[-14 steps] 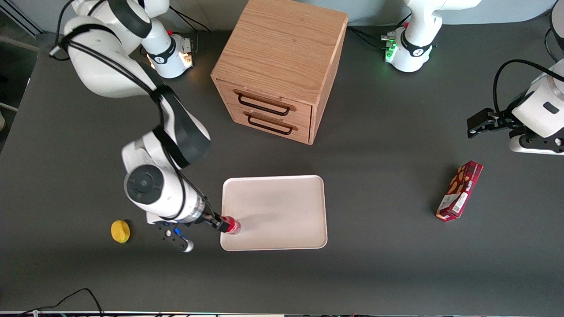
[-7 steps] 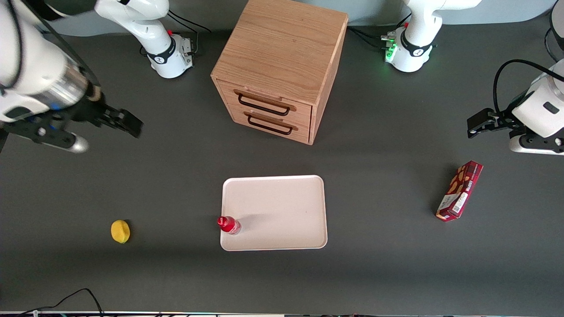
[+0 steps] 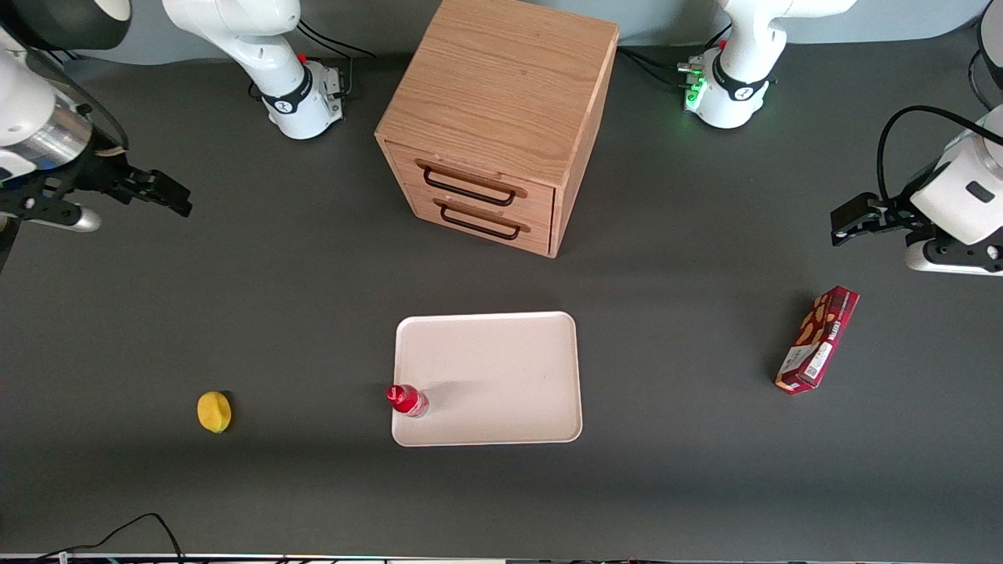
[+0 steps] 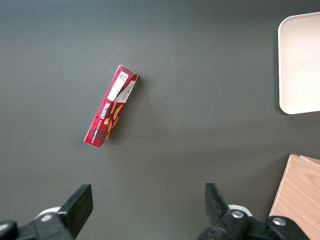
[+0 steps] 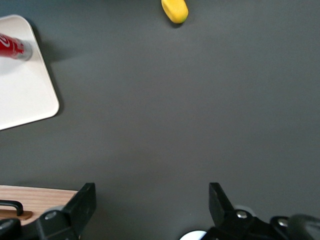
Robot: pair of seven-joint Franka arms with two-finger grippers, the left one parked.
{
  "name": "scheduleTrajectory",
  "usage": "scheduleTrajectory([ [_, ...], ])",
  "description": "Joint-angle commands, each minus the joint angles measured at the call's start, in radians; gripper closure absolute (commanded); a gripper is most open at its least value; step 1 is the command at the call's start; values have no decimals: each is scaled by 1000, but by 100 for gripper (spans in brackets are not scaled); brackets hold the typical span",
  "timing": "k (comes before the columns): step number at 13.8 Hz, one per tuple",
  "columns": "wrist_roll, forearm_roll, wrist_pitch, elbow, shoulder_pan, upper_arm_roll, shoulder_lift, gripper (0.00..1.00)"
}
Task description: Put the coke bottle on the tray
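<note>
While its black fingers stand spread apart with nothing between them, the right arm's gripper (image 3: pixel 161 192) hangs high over the dark table's working-arm end. Nearer the front camera lies a small yellow lemon-like fruit (image 3: pixel 214 411). Farther along, the small red coke bottle (image 3: pixel 407 399) stands upright on the flat cream-white rectangular tray (image 3: pixel 501 368), just inside its rim.

White arm segments, silvery wrist, black gripper (image 3: pixel 168 192), black cables.
</note>
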Motion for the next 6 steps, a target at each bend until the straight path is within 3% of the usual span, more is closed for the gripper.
scheduleTrajectory([
  [1,-16,22,16,-29,37,-15,-37,0],
  [4,2,97,-25,57,38,-18,15,0],
  [6,1,97,-49,73,38,-23,20,0],
])
